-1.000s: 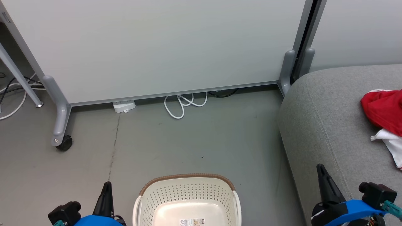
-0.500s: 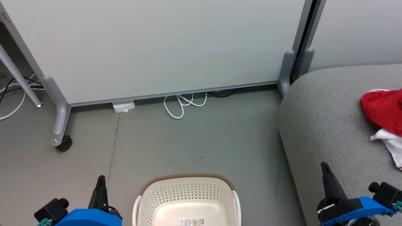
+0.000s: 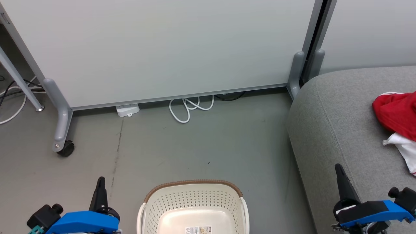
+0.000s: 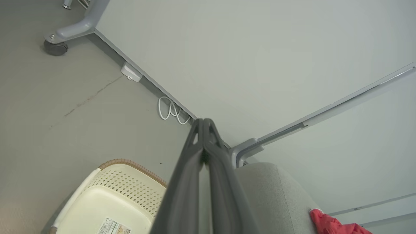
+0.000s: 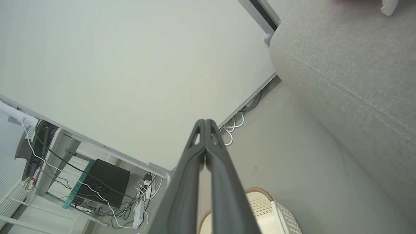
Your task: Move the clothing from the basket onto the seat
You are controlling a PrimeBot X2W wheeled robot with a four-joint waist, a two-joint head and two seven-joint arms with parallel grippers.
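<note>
A: Quick, what's moved in the last second?
B: Just the arms. In the head view the left gripper (image 3: 100, 185) has slid out to the left and the right gripper (image 3: 340, 172) out to the right, both away from the basket (image 3: 194, 183). Nothing else has shifted.
A: Jaws?
B: Both pinched fully together, holding nothing. The left wrist view shows the fingers pressed tip to tip, and the right wrist view shows the same.
A: Basket contents?
B: None visible. Bare cream bottom, just a printed label (image 3: 199, 230). Its near part is cut off by the frame, so I can't vouch for that bit.
A: And the clothing?
B: The clothing (image 3: 396, 113) lies on the seat (image 3: 338, 107), a red heap with white fabric under it, at the right edge of the head view, well apart from the basket. Partly cropped.
A: So?
B: Looks finished to me. Arms spreading out empty reads as parking, not another reach. That's a judgement only.
</note>
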